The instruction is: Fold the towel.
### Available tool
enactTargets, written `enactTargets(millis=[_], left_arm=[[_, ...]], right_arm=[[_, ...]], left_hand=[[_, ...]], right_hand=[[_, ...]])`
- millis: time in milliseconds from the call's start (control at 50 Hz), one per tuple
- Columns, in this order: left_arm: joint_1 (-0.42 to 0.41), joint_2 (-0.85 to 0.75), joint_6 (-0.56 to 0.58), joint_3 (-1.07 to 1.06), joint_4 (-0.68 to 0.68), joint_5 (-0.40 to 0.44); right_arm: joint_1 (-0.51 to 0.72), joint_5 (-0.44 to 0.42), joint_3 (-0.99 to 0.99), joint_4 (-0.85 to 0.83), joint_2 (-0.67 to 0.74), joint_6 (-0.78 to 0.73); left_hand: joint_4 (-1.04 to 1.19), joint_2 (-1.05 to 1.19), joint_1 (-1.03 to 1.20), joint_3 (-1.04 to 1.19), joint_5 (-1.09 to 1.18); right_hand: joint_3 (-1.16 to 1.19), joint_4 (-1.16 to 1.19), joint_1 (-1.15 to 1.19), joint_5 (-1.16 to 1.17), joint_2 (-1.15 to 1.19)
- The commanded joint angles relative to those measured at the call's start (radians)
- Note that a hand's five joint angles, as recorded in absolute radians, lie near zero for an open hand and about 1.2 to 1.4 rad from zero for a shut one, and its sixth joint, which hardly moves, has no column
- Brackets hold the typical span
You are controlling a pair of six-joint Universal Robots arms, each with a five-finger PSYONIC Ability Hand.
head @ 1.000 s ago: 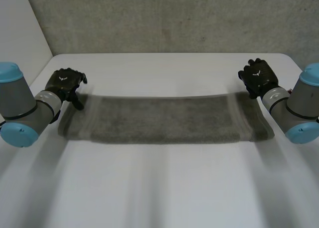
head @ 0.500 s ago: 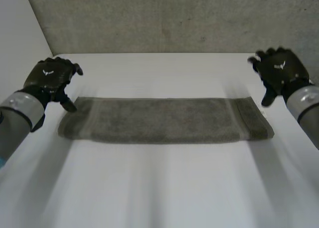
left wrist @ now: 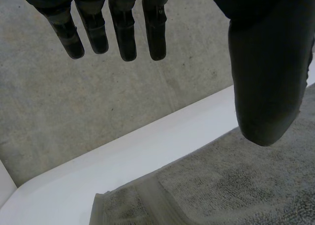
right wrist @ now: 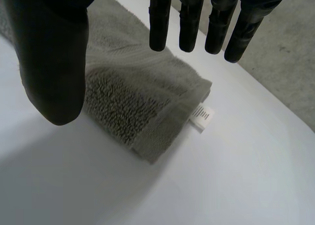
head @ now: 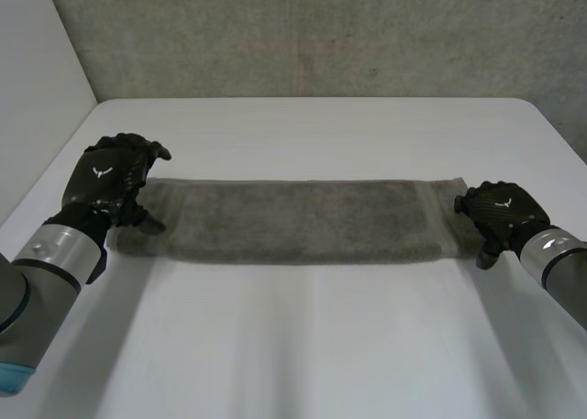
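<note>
The white counter (head: 303, 346) takes up most of the head view, with a rough grey wall (head: 303, 34) behind its far edge. The grey towel (head: 293, 219) lies flat across the middle of the counter as one long, narrow strip running from the left side to the right. Its long edges are roughly parallel to the counter's far edge, and a woven band crosses it near each short end.

The left arm (head: 37, 272) reaches in from the near left and the right arm (head: 559, 263) from the near right, so that each one ends at a short end of the towel.

The left hand (head: 115, 176) sits over the towel's left end, palm down, with its thumb in from the towel's near left corner. In the left wrist view its fingers (left wrist: 125, 33) hang straight and side by side, and the thumb (left wrist: 268, 87) stands well apart from them. Nothing is between them, so the hand is spread wide and holds nothing. The terry lies under the thumb and palm, and the banded end lies beyond them.

The right hand (head: 500, 213) is at the towel's right end, over the near corner. In the right wrist view its fingers (right wrist: 189, 23) are straight, with the thumb (right wrist: 54, 62) set off to one side. This hand too is wide and grips nothing. The towel's end lies below the gap between thumb and fingers. The left hand is clear of the cloth; I cannot tell whether the right hand touches it.

A small white label (right wrist: 202, 115) pokes out from the hem at that end's corner and rests on the counter.
</note>
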Motion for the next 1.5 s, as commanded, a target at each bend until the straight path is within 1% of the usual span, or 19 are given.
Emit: enactTargets(millis=[20, 140, 180, 200, 220, 240, 280, 660, 880, 940, 980, 1000, 1040, 1060, 1100, 1200, 1220, 1320, 1500], left_arm=[[0.002, 0.005, 0.003, -0.025, 0.072, -0.003], [0.005, 0.008, 0.003, -0.031, 0.082, -0.002], [0.003, 0.007, 0.003, -0.033, 0.082, -0.002], [0.003, 0.007, 0.003, -0.033, 0.082, -0.002], [0.003, 0.007, 0.003, -0.033, 0.082, -0.002], [0.003, 0.007, 0.003, -0.034, 0.082, -0.002], [0.003, 0.007, 0.003, -0.036, 0.082, -0.002], [0.014, 0.010, 0.003, -0.048, 0.082, 0.000], [0.017, 0.025, 0.003, -0.051, 0.082, -0.002], [0.019, 0.033, 0.003, -0.052, 0.082, -0.002], [0.020, 0.036, 0.003, -0.054, 0.082, -0.002], [0.020, 0.037, 0.003, -0.054, 0.082, -0.003], [0.020, 0.037, 0.003, -0.054, 0.082, -0.005], [0.020, 0.039, 0.003, -0.054, 0.082, -0.009], [0.020, 0.039, 0.003, -0.054, 0.082, -0.017], [0.020, 0.037, 0.003, -0.054, 0.085, -0.031], [0.020, 0.037, 0.003, -0.054, 0.085, -0.031], [0.020, 0.036, 0.003, -0.054, 0.085, -0.031], [0.020, 0.033, 0.003, -0.054, 0.085, -0.031]], right_arm=[[-0.001, 0.001, -0.011, -0.038, 0.041, 0.003], [-0.001, 0.003, -0.036, -0.092, 0.087, 0.004], [-0.005, 0.001, -0.046, -0.095, 0.098, 0.003], [-0.005, 0.001, -0.046, -0.095, 0.098, 0.003], [-0.008, 0.001, -0.052, -0.095, 0.101, 0.003], [-0.008, 0.001, -0.053, -0.095, 0.101, 0.003], [-0.036, 0.001, -0.069, -0.094, 0.112, 0.003], [-0.235, -0.008, -0.151, -0.020, 0.091, -0.012], [-0.231, -0.008, -0.206, -0.020, -0.126, 0.001], [-0.130, 0.004, -0.235, -0.020, -0.164, 0.006], [0.044, 0.013, -0.282, -0.023, -0.161, 0.006], [0.045, 0.013, -0.283, -0.023, -0.161, 0.006], [0.213, 0.033, -0.327, -0.025, -0.125, -0.003], [0.214, 0.033, -0.327, -0.025, -0.124, -0.003], [0.370, 0.050, -0.368, -0.028, -0.049, -0.005], [0.528, 0.050, -0.408, -0.048, 0.046, -0.019], [0.603, 0.055, -0.434, -0.075, 0.117, -0.040], [0.717, 0.073, -0.500, -0.114, 0.276, -0.074], [0.759, 0.098, -0.577, -0.135, 0.386, -0.077]], left_hand=[[-0.056, -0.031, -0.080, -0.045, 0.006], [-0.056, -0.031, -0.080, -0.045, 0.006], [-0.056, -0.034, -0.083, -0.045, 0.003], [-0.056, -0.034, -0.083, -0.045, 0.003], [-0.056, -0.034, -0.083, -0.045, 0.003], [-0.056, -0.034, -0.083, -0.045, 0.003], [-0.056, -0.034, -0.083, -0.045, 0.003], [-0.056, -0.040, -0.089, -0.045, -0.002], [-0.056, -0.040, -0.089, -0.045, -0.002], [-0.056, -0.043, -0.091, -0.045, -0.005], [-0.056, -0.043, -0.092, -0.045, -0.005], [-0.056, -0.043, -0.092, -0.045, -0.005], [-0.056, -0.043, -0.092, -0.045, -0.005], [-0.056, -0.043, -0.092, -0.045, -0.005], [-0.056, -0.043, -0.092, -0.045, -0.005], [-0.056, -0.046, -0.094, -0.045, -0.008], [-0.056, -0.046, -0.094, -0.045, -0.008], [-0.056, -0.046, -0.094, -0.045, -0.008], [-0.056, -0.048, -0.097, -0.045, -0.011]], right_hand=[[-0.033, -0.053, 0.083, 0.055, 0.083], [-0.033, -0.053, 0.257, 0.228, 0.256], [-0.033, -0.053, 0.566, 0.537, 0.565], [-0.033, -0.053, 0.568, 0.540, 0.568], [-0.033, -0.053, 0.757, 0.728, 0.756], [-0.033, -0.053, 0.759, 0.730, 0.758], [-0.033, -0.053, 0.977, 0.949, 0.977], [-0.033, -0.053, 0.978, 0.950, 0.978], [-0.033, -0.053, 0.978, 0.950, 0.978], [-0.033, -0.053, 0.978, 0.950, 0.978], [-0.033, -0.053, 0.978, 0.950, 0.978], [-0.033, -0.053, 0.978, 0.950, 0.978], [-0.033, -0.053, 0.978, 0.950, 0.978], [-0.033, -0.053, 0.978, 0.950, 0.978], [-0.033, -0.053, 0.978, 0.950, 0.978], [-0.033, -0.053, 0.978, 0.950, 0.978], [-0.033, -0.053, 0.978, 0.950, 0.978], [-0.033, -0.053, 0.978, 0.950, 0.978], [-0.033, -0.053, 0.978, 0.950, 0.978]])
